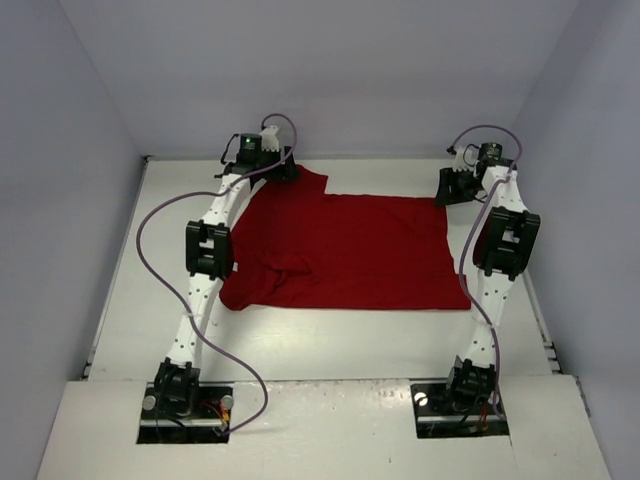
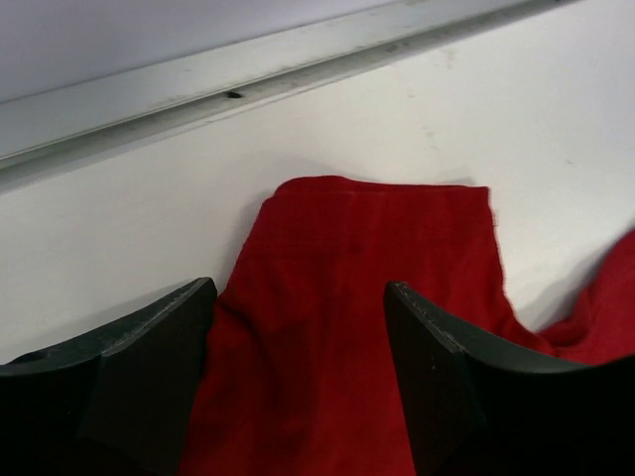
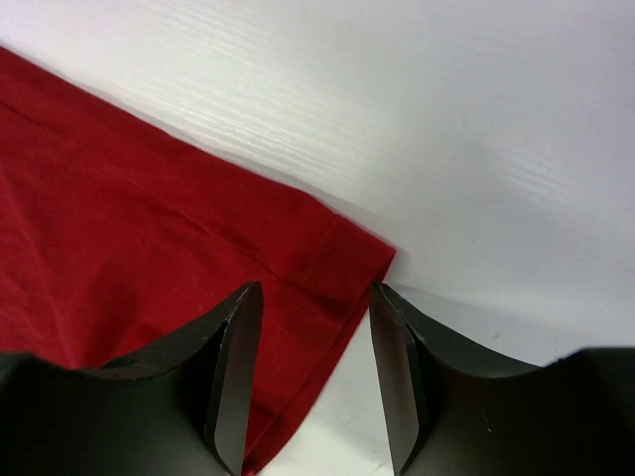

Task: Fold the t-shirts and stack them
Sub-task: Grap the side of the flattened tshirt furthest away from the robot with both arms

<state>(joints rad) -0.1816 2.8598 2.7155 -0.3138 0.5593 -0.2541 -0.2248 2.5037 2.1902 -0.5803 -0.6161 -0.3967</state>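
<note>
A dark red t-shirt (image 1: 350,250) lies spread on the white table. Its sleeve sticks out at the far left. My left gripper (image 1: 282,166) is open over that sleeve (image 2: 367,258), which lies between the two black fingers (image 2: 446,377) in the left wrist view. My right gripper (image 1: 450,190) is open at the shirt's far right corner. In the right wrist view that hemmed corner (image 3: 347,253) lies between the fingers (image 3: 233,367). No neck tag shows.
A metal rail (image 2: 248,84) runs along the table's far edge, just beyond the sleeve. Grey walls enclose the table on three sides. The shirt's near left part (image 1: 270,275) is rumpled. Purple cables (image 1: 150,250) hang beside both arms.
</note>
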